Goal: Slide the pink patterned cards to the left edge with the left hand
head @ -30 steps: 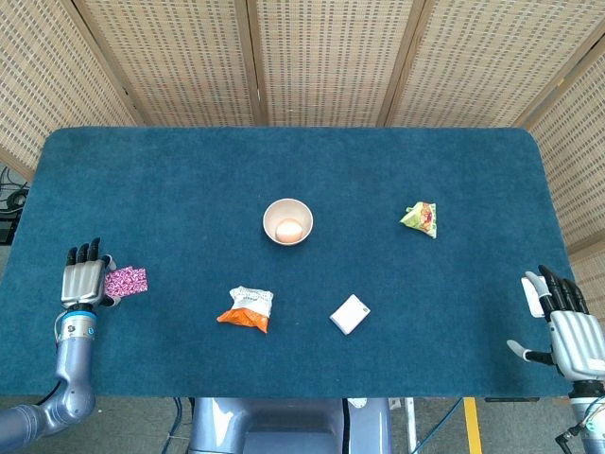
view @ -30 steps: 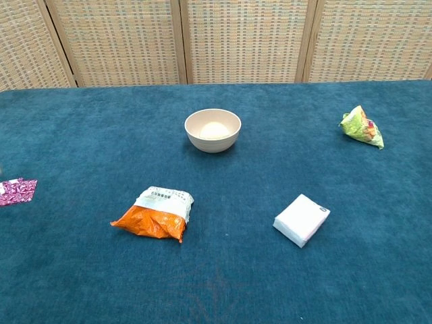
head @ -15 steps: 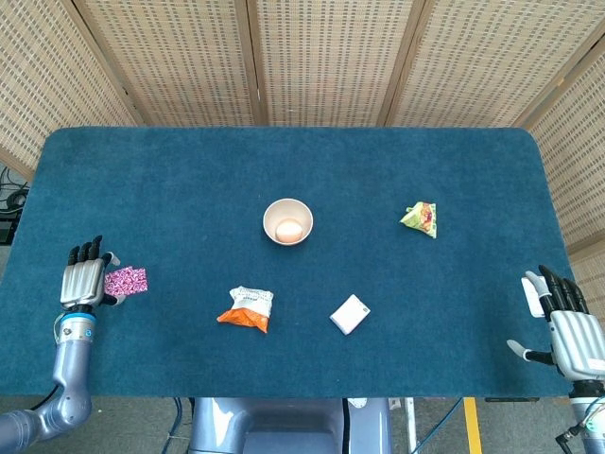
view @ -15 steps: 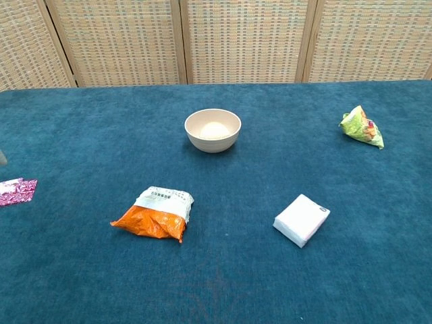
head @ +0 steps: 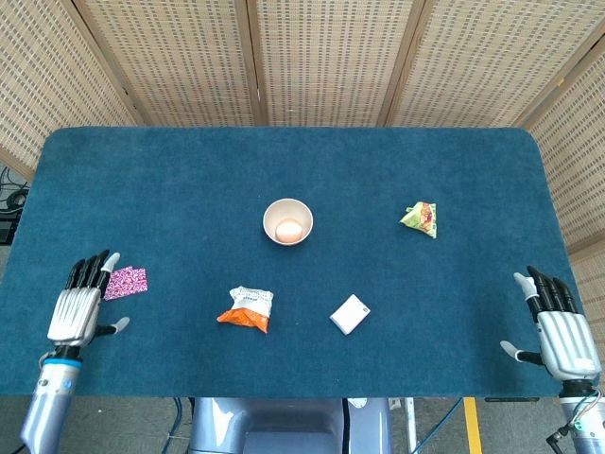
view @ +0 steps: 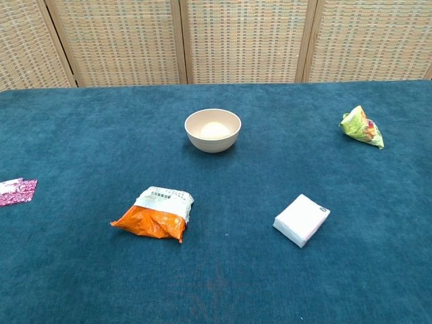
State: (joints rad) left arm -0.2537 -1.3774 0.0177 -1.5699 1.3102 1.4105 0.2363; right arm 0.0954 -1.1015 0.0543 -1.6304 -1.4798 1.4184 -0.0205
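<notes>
A wide desk covered in dark blue cloth filled the head view, with woven screens standing behind it. My left hand lay at the near left of the desk, palm down, fingers apart and stretched forward, holding nothing. The pink patterned cards rested flat on the cloth just beside that hand's fingertips, close to the desk's left edge; I could not tell whether a fingertip touched them. In the chest view the cards showed at the far left border of the picture, partly cut off, and neither hand appeared there.

My right hand sat at the near right corner of the desk, also spread open and empty, well apart from everything else.

Near the middle of the desk stood a cream bowl with something pale and rounded inside. Nearer to me lay an orange and white snack packet, crumpled, and to its right a small white packet lying flat at an angle. A green triangular snack bag lay toward the right side, level with the bowl.
</notes>
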